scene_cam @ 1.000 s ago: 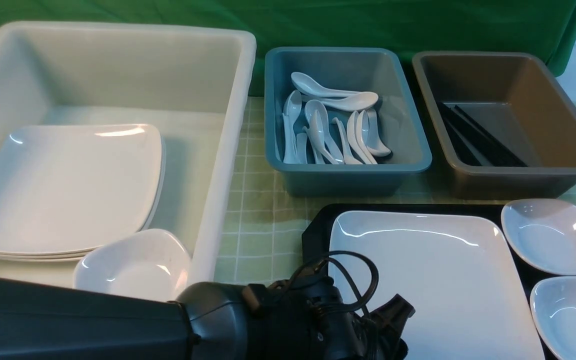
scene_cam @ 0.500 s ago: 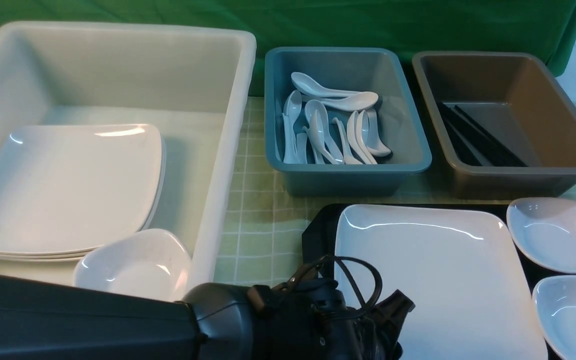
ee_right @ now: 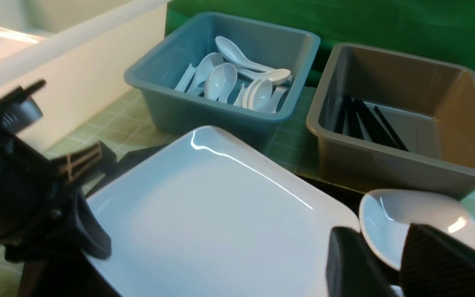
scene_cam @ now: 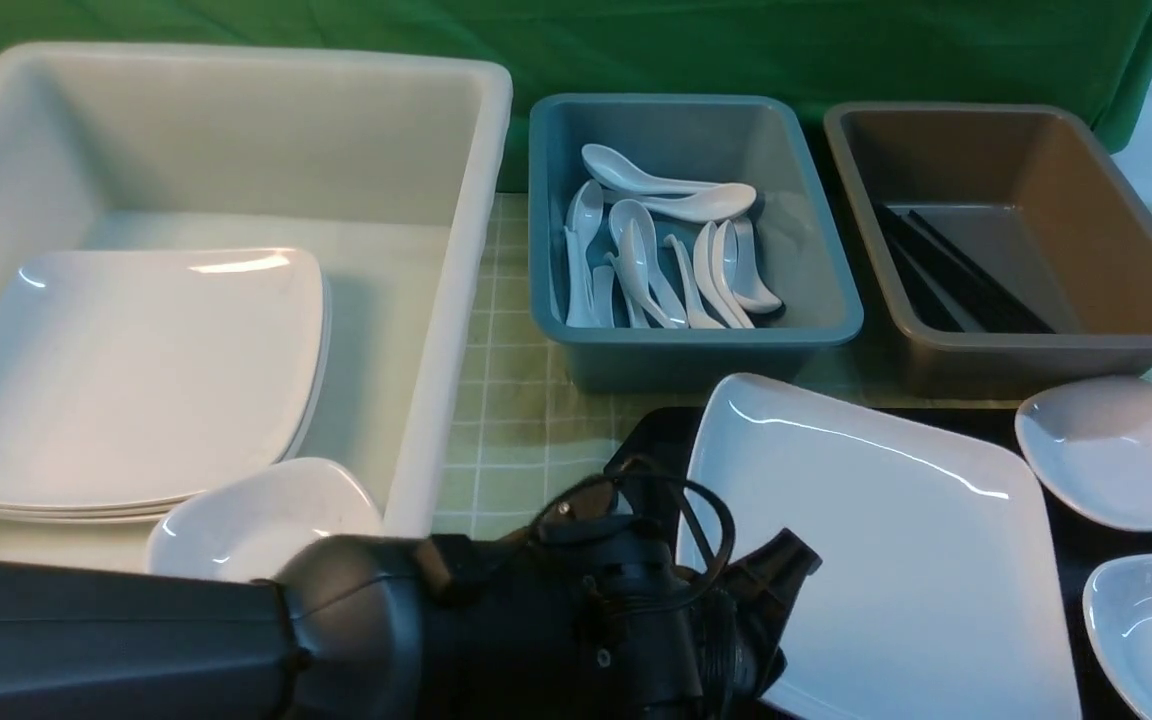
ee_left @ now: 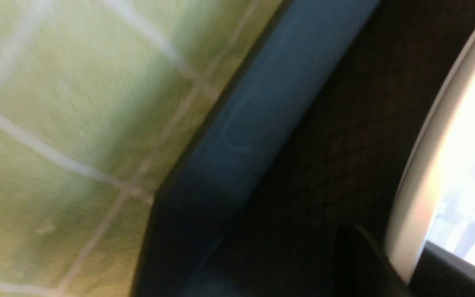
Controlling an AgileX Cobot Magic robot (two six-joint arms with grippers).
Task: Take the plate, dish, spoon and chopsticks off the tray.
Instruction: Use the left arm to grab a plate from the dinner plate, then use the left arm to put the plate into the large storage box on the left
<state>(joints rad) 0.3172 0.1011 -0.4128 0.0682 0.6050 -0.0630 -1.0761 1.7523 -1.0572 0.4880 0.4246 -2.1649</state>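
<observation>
Since a second ago the plate [scene_cam: 886, 560] has come up off the tray [scene_cam: 1101, 542] on its left side and swung round. Its far corner, which lay flat inside the tray's far edge, now pokes out over that edge, and the whole plate sits tilted. The left arm has risen slightly, and the small dish [scene_cam: 1116, 450] at the tray's far-right corner has shifted and tipped a little.

From where I stand the left gripper [scene_cam: 771, 640] is clamped on the plate's rim at the tray's near-left side. The left wrist view, though blurred, shows a dark finger [ee_left: 361, 255] tight against the white rim, with the tray's raised edge and the green checked cloth [ee_left: 56, 123] beside it. The right gripper [ee_right: 382, 243] is held high, clear of the plate and the dishes. Its jaws stand a little apart and I can see nothing caught in them.

A second small dish [scene_cam: 1151, 630] lies on the tray's near-right part. Just beyond the tray's far edge stand a blue bin [scene_cam: 696, 350] with white spoons [scene_cam: 666, 260] in it and a brown bin [scene_cam: 1016, 360] with black chopsticks [scene_cam: 956, 280] in it. Well off the tray's left side is a big white tub [scene_cam: 446, 300] holding stacked plates [scene_cam: 136, 370] and another dish.
</observation>
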